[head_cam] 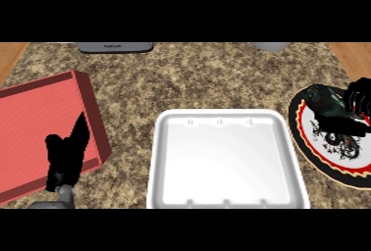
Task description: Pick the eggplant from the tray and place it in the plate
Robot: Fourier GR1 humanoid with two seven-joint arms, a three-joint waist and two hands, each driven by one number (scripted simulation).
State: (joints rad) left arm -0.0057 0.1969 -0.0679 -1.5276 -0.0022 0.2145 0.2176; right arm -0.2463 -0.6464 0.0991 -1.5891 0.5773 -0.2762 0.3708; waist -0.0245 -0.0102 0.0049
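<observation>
Right hand (357, 100), fingers curled on eggplant (330, 105) over plate (308, 147); tray (226, 162) empty. Risk: release w/ eggplant near rim, rolls onto tabletop. Left hand (69, 152) open, resting.

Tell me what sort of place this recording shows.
Most likely a kitchen counter: a speckled granite-like countertop carries a white tray, a patterned plate and a red board. The right hand holds a dark eggplant over the plate.
</observation>
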